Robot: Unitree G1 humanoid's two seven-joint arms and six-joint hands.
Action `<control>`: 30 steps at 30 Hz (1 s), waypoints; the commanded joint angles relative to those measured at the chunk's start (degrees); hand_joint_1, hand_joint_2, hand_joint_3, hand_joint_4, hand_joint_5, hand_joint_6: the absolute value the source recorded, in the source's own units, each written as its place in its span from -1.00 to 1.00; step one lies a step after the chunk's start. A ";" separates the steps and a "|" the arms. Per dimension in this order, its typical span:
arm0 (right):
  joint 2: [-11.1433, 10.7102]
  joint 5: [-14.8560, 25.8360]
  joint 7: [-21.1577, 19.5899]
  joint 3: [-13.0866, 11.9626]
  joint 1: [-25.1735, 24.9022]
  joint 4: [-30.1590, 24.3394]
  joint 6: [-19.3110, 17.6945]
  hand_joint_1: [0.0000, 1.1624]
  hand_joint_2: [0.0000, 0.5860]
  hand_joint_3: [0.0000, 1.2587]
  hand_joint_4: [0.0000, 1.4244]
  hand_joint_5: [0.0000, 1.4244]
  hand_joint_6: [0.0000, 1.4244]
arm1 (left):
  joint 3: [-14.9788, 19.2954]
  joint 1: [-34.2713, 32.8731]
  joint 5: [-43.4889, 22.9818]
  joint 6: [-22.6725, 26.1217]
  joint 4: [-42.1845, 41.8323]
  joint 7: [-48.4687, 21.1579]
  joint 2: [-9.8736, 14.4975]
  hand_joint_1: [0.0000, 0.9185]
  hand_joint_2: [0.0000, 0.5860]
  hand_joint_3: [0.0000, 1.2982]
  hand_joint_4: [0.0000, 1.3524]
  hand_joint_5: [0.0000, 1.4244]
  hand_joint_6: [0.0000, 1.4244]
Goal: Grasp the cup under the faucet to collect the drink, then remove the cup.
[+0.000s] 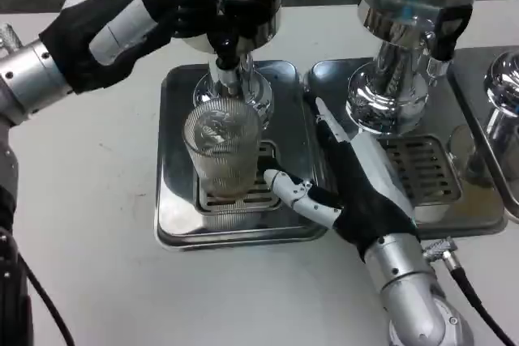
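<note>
On the shiny steel drip tray, over its slotted grate, stands a ribbed clear glass cup, directly beneath the black faucet of a polished chrome dispenser. At the faucet, the left hand has its black fingers curled around the lever. Beside the cup, the right hand lies with fingers spread, holding nothing, its white thumb tip near the cup's base. A second chrome dispenser stands at right on the white table.

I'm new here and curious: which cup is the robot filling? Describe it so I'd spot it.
Find the leftmost steel drip tray on the white table. On its grate, under the black faucet, stands the cup. It is clear ribbed glass, while everything around it is shiny metal.
</note>
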 commanded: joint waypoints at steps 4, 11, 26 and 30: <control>0.16 0.40 -0.96 -0.29 0.10 0.22 -0.83 -0.15 -0.04 -1.00 -1.00 -1.00 -1.00 | -0.38 0.64 -0.24 -0.64 -2.14 -2.16 -0.42 -1.00 -0.82 -0.61 -0.77 -0.69 -0.60; 0.17 0.48 -1.00 -0.29 0.22 0.19 -0.85 -0.16 -0.03 -1.00 -1.00 -1.00 -1.00 | -1.03 1.66 -0.06 -3.25 -4.34 -3.20 -0.56 -1.00 -0.82 -0.60 -0.77 -0.68 -0.58; 0.16 0.51 -1.11 -0.25 0.33 0.10 -0.83 -0.17 -0.02 -1.00 -1.00 -1.00 -1.00 | -3.55 3.64 0.75 -12.89 -7.82 -2.96 0.06 -1.00 -0.82 -0.60 -0.77 -0.68 -0.58; 0.16 0.60 -1.03 -0.24 0.25 0.18 -0.86 -0.17 -0.02 -1.00 -1.00 -1.00 -1.00 | -4.35 3.93 0.86 -15.19 -8.06 -2.61 0.32 -1.00 -0.82 -0.60 -0.77 -0.68 -0.58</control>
